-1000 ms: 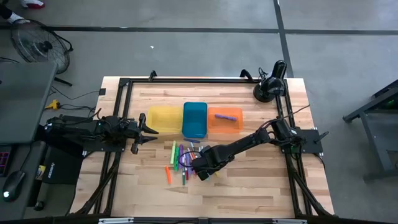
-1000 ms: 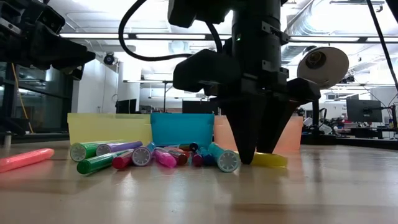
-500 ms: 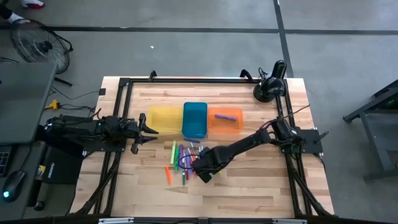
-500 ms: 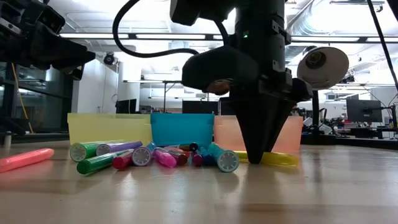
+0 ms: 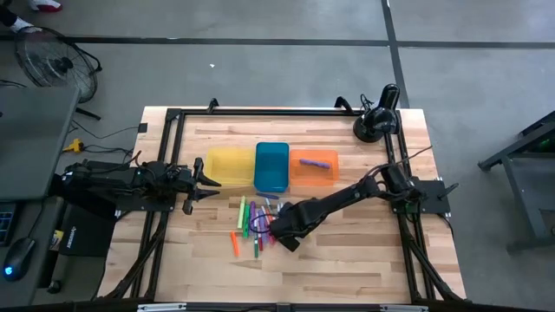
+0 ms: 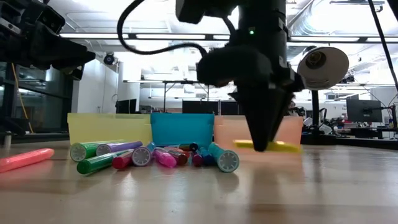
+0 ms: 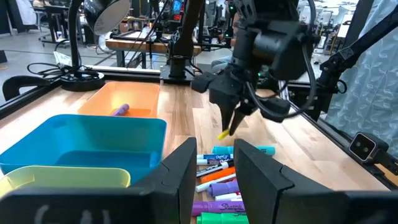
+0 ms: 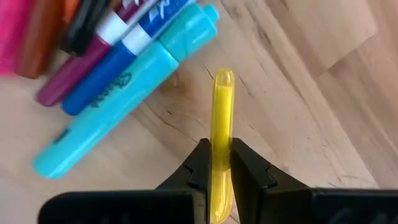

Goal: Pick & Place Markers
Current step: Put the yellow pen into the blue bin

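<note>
The markers [image 5: 257, 222] lie in a loose pile on the wood in front of the trays, seen too in the low view [image 6: 149, 155] and the left wrist view [image 7: 224, 180]. My right gripper [image 5: 283, 237] is shut on a yellow marker [image 6: 268, 145] just right of the pile. Its wrist view shows that yellow marker [image 8: 222, 118] above the table, beside a teal marker [image 8: 118, 106]. My left gripper [image 5: 208, 179] waits open by the yellow tray [image 5: 228, 165]; its fingers frame the left wrist view [image 7: 214, 180]. My right gripper pinches the yellow marker between its two fingers [image 8: 202, 165], at a point along the barrel [image 8: 222, 158] near its middle. The fingers come from above, pointing down, and lie across the marker. It is lifted clear of the table and lies about level [image 6: 280, 147].
A blue tray [image 5: 271, 166] and an orange tray [image 5: 313, 173] stand in a row with the yellow one; a purple marker [image 5: 317, 162] lies in the orange tray. A lamp [image 5: 375, 121] stands at the far right corner. An orange marker [image 6: 25, 158] lies apart from the pile.
My right gripper has shut on the yellow marker, which lay on the table between its open fingers, and then has risen, lifting the marker a little clear of the wood. The pile has stayed where it was.
</note>
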Tool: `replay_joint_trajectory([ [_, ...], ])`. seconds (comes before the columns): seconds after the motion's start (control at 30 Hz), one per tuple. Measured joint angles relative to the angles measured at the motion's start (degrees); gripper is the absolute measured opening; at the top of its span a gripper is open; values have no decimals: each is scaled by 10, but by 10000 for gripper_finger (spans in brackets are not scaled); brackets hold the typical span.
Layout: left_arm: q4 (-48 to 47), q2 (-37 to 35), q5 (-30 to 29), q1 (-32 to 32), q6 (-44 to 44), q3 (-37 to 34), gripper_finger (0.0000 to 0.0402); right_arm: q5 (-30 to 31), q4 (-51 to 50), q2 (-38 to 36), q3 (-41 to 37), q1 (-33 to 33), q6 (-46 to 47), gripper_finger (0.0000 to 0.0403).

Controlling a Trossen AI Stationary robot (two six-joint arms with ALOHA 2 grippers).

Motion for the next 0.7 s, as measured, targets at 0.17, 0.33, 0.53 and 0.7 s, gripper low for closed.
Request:
replay_joint_trajectory([
  [0.17,0,0,0,0,0,0,104,8,-9,-20,1,-14,-36,30],
  [0.33,0,0,0,0,0,0,104,13,-12,-41,1,-35,-93,29],
  [0.53,0,0,0,0,0,0,104,31,-10,-52,10,-68,-204,30],
  [0.7,0,0,0,0,0,0,104,56,-7,-55,47,-92,-314,30],
])
